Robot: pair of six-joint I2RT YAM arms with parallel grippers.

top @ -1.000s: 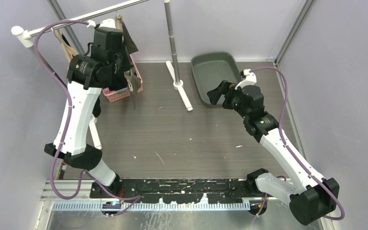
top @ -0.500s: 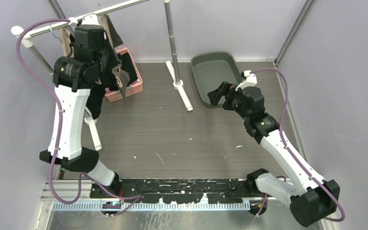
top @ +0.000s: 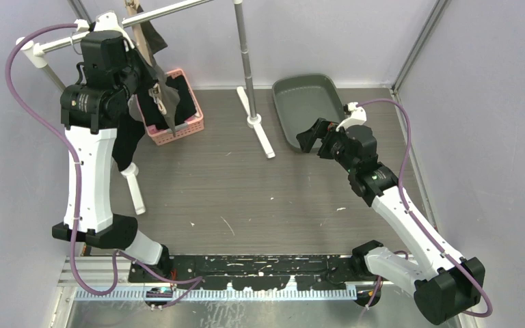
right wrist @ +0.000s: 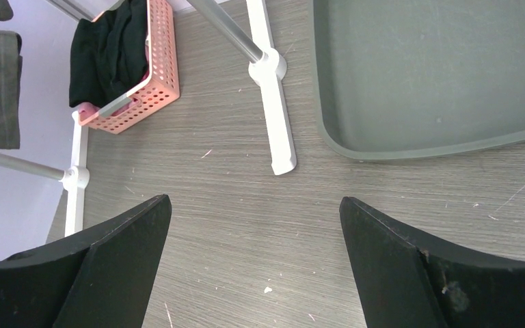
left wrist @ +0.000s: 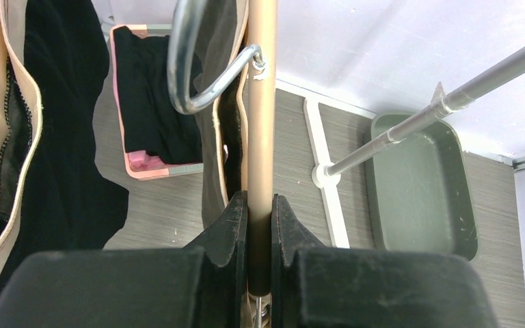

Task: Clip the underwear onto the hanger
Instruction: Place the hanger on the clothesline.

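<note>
- Readable text, labels, brands, numbers, signs: none in any view.
- Surfaces checked, no marking legible: hanger (left wrist: 261, 123), pink basket (top: 178, 134), grey tray (top: 307, 102).
- Small specks on the table (top: 246, 198): scuffs, not characters.

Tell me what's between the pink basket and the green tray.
The rack's upright pole and its white foot stand between the pink basket and green tray, in the top view.

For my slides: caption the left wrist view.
Left gripper clamps the tan hanger bar; steel hook above, pink basket beyond.
</note>
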